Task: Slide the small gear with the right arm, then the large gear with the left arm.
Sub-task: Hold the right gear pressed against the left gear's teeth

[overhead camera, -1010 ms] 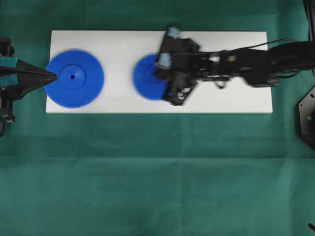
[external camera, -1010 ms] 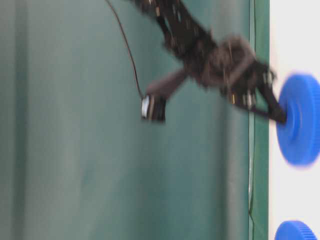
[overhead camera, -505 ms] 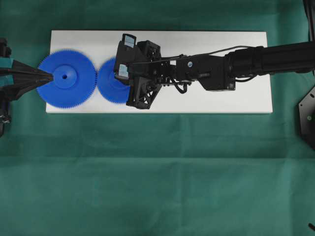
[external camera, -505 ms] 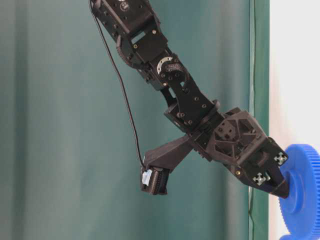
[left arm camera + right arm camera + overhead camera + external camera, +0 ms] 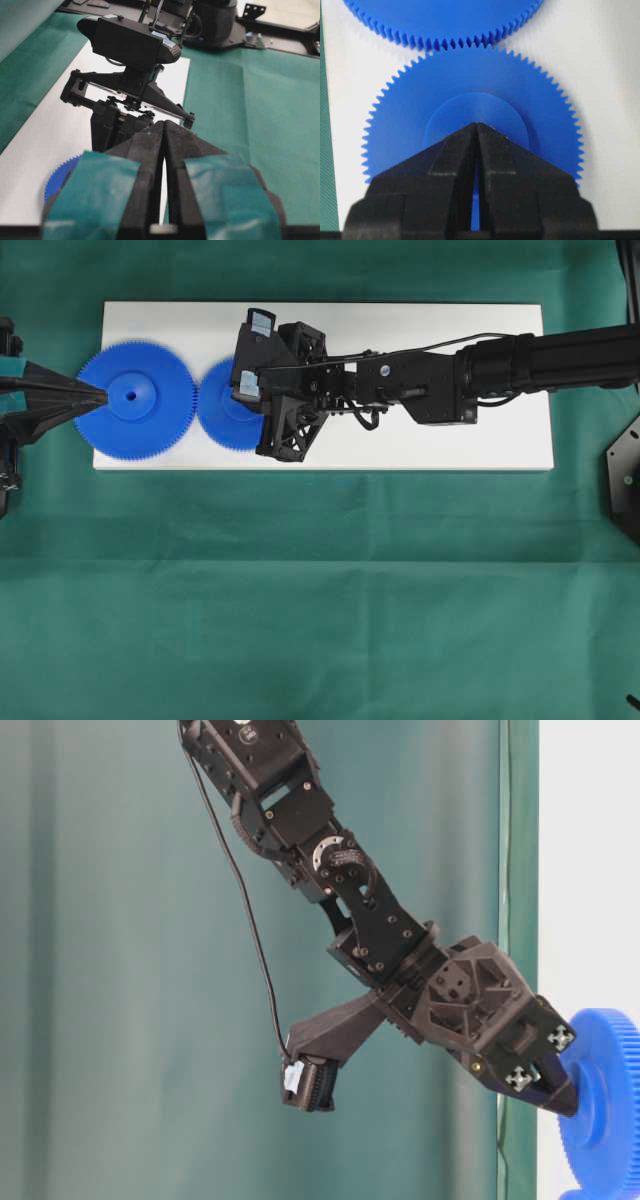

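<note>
The small gear [image 5: 218,406] lies flat on the white board [image 5: 450,440], its teeth against those of the large gear [image 5: 135,400] to its left. My right gripper [image 5: 477,126] is shut, its pointed tip pressing down on the small gear's [image 5: 475,75] raised hub and hiding the centre hole. The same tip meets the gear in the table-level view, right gripper [image 5: 562,1102]. My left gripper [image 5: 104,395] is shut too, its point hovering well above the large gear. In the left wrist view the left gripper [image 5: 164,125] hides most of that gear.
The right arm [image 5: 420,380] stretches across the board from the right, its wrist camera above the small gear. Green cloth [image 5: 320,590] surrounds the board. The large gear overhangs the board's left end slightly.
A second ago the small gear sat mid-board; the right gripper slid it left up against the large gear, which shifted slightly left. Over the last half second nothing moved.
</note>
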Controlling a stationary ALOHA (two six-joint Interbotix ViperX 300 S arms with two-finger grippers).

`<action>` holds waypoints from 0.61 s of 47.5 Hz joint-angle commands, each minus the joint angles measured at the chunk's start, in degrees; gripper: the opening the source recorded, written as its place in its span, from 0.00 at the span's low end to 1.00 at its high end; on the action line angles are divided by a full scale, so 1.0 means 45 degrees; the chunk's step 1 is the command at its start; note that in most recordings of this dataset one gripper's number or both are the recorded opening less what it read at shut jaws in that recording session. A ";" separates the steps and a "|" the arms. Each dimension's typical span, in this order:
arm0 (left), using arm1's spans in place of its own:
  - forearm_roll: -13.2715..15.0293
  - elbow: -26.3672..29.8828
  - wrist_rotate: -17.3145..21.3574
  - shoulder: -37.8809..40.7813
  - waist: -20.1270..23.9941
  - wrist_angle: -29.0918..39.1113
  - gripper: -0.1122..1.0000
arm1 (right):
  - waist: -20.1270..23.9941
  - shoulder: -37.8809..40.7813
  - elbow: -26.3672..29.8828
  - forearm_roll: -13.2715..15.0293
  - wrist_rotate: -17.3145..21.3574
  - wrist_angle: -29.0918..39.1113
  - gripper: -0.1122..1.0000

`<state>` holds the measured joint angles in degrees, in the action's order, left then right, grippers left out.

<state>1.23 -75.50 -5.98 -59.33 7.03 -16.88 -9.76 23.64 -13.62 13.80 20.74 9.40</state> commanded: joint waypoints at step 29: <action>0.0020 0.0156 0.0000 0.0078 0.0020 -0.0078 0.10 | 0.0000 -0.0078 0.0137 0.0020 0.0488 0.0020 0.55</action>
<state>1.23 -75.50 -5.98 -59.33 7.03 -16.88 -9.76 23.73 -13.36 13.80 22.68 9.40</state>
